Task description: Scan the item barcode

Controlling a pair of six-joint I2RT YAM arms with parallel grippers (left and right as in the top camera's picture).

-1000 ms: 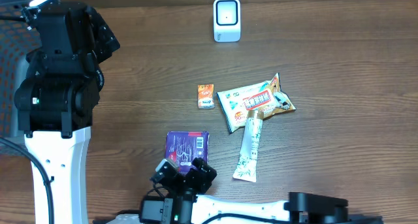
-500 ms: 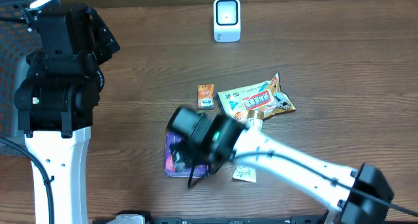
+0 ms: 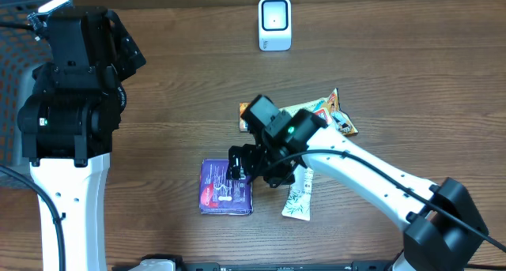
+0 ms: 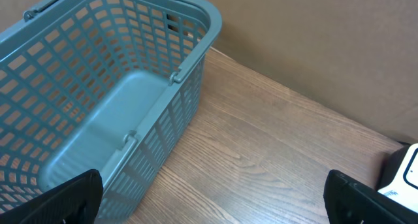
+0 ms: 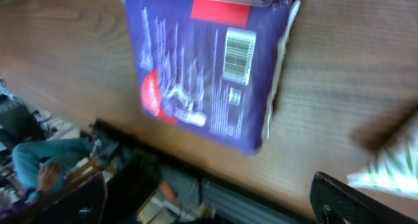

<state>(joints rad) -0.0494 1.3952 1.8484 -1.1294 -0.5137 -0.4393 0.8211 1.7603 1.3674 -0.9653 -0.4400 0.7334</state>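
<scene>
Right gripper (image 3: 241, 167) hanging open over the pack (image 3: 225, 190)

Its jaws are standing spread wide, gripping nothing, well above the pack's top right corner. The pack is lying flat on the table (image 3: 411, 73), near the front edge and left of centre. Through the right wrist camera I am seeing its purple printed face turned up, with the barcode (image 5: 239, 51) showing near one edge below a red panel; nothing is covering it. The fingertips are not touching the wrapper but hovering well clear of it.

I am seeing the scanner (image 3: 274, 24) standing at the far edge of the table, well apart from the pack. Between the two, the right arm is crossing over a snack bag (image 3: 336, 119), and a sachet (image 3: 299, 201) is lying just right of the pack.

Over on the left side of the table, the left gripper (image 4: 215, 201) is also standing wide open and holding nothing. Its camera is looking down at a teal basket (image 4: 98, 87) sitting on the wood.
</scene>
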